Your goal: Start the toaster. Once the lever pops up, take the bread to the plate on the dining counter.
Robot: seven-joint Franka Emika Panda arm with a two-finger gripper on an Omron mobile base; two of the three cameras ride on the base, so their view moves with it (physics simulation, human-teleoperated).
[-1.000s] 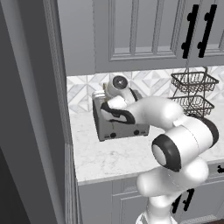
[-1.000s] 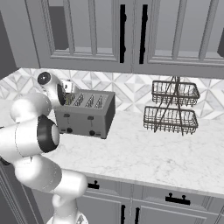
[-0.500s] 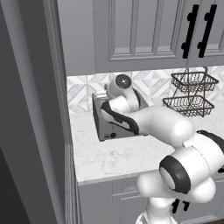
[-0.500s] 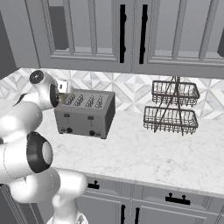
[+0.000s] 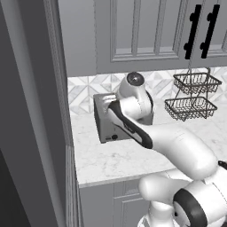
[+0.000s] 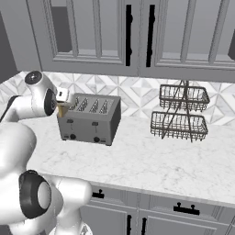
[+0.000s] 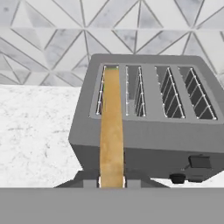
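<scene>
The grey four-slot toaster (image 6: 89, 118) stands on the marble worktop against the tiled wall; in the left base view the toaster (image 5: 103, 126) is partly behind my forearm. My gripper (image 6: 62, 104) hangs over its left end, shut on the bread (image 6: 60, 110). In the hand view the bread (image 7: 111, 131) shows edge-on as a golden-tan strip between my gripper's (image 7: 111, 182) fingers. It lines up with the toaster's (image 7: 148, 131) leftmost slot. The plate and the dining counter are out of view.
A two-tier black wire basket rack (image 6: 180, 112) stands on the worktop to the toaster's right. Grey wall cabinets with black handles (image 6: 128, 34) hang above. A tall grey panel (image 5: 35, 115) closes off the left side in the left base view.
My elbow has swung down and forward, so the forearm now stretches long towards the toaster. The hand has stayed at the toaster's left end with the bread in its grip.
</scene>
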